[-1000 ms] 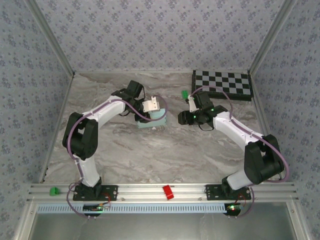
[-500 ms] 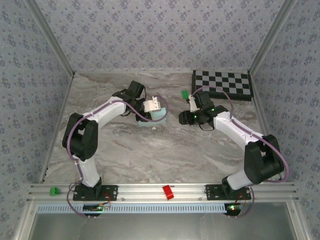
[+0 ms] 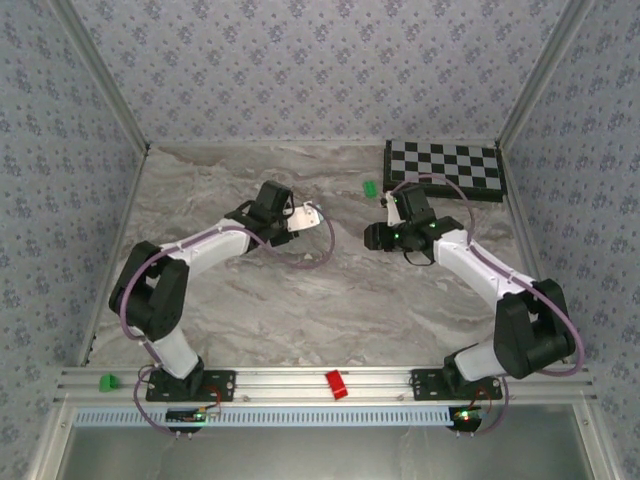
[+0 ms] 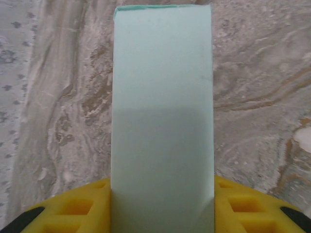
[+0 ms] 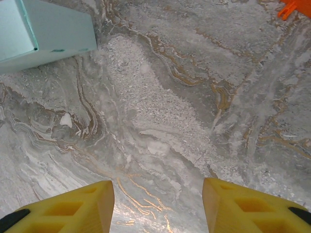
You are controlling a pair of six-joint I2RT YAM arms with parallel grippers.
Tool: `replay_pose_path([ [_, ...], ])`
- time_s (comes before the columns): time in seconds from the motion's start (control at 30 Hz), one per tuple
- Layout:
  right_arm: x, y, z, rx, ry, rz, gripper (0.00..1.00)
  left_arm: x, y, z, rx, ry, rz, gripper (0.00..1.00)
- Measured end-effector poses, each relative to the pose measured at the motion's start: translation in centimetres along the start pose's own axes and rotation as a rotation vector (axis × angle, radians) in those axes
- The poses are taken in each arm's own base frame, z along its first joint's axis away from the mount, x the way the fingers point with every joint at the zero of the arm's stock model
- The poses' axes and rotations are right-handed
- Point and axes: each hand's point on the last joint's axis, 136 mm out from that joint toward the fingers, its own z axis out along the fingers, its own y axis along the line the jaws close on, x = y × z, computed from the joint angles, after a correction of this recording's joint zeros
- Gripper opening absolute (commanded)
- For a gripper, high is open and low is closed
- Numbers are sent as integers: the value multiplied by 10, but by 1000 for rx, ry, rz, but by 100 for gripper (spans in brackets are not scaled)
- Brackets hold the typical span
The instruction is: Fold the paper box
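Marble counter (image 5: 194, 97) beneath, left end effector (image 4: 163, 189) grasps the apparently formed paper box (image 4: 163, 107); right end effector (image 5: 158, 191) hangs released. Next, probably: set it down gently.

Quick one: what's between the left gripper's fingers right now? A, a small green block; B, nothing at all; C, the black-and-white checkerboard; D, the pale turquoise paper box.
D: in the left wrist view the paper box fills the gap of the left gripper, with a yellow finger pressed against each side.
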Motion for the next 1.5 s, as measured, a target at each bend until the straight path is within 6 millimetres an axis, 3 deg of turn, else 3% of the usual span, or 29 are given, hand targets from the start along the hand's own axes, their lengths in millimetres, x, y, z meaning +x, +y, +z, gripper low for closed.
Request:
replay_pose_path([
  [0.67,2,-8,3,14,-7,34,52,-6,11,29,-315,47,56,41],
  [1.1,5,-10,4,16,-4,36,52,5,-7,40,-293,90,83,58],
  [1.5,5,-11,4,18,-4,40,52,4,-15,41,-249,72,76,85],
])
